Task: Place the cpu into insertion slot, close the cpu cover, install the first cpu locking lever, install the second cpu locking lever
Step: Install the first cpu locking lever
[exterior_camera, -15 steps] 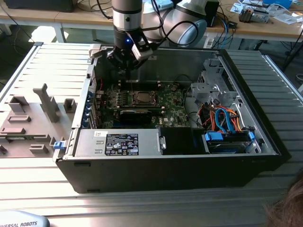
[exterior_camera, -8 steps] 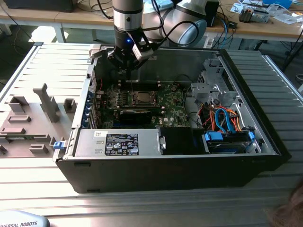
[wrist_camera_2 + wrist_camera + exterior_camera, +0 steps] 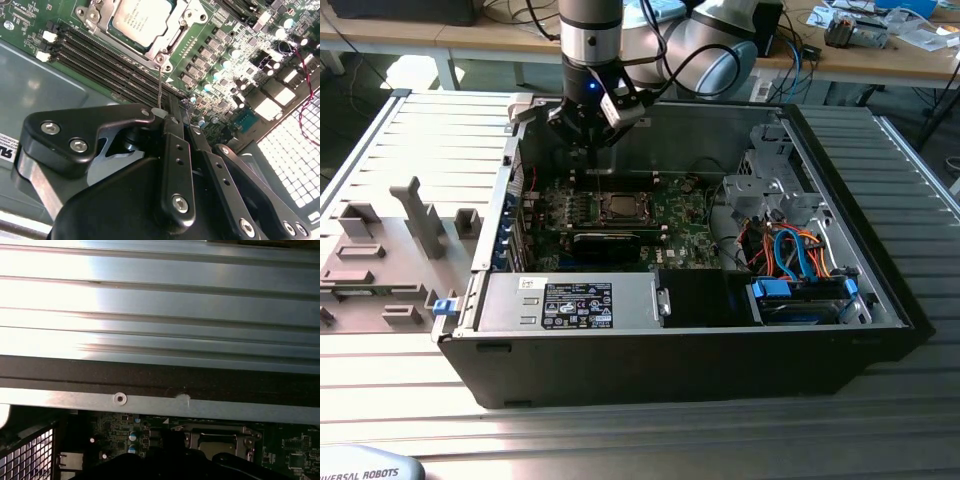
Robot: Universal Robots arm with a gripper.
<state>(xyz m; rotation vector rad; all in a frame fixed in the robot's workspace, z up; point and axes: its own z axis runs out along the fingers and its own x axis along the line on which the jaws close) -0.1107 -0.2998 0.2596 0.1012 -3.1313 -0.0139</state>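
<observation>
The cpu (image 3: 137,17) lies flat in its slot on the green motherboard, silver top up, with the cpu cover (image 3: 172,37) folded down around it as a silvery frame. In the exterior view the cpu (image 3: 619,207) sits mid-board inside the open computer case. My gripper (image 3: 586,150) hangs just off the socket, toward the exterior view's left and the case's back wall. In the second wrist view the gripper (image 3: 175,112) is shut, its black fingers pressed together. A thin wire locking lever (image 3: 160,85) rises from the socket's corner, and its end meets the fingertips.
Black memory slots (image 3: 105,60) run beside the socket. A power supply (image 3: 570,303) lines the case's front. A drive cage with orange and blue cables (image 3: 800,260) fills the exterior view's right. A grey fixture tray (image 3: 380,250) lies outside, left. The case's back wall (image 3: 150,380) stands close behind the gripper.
</observation>
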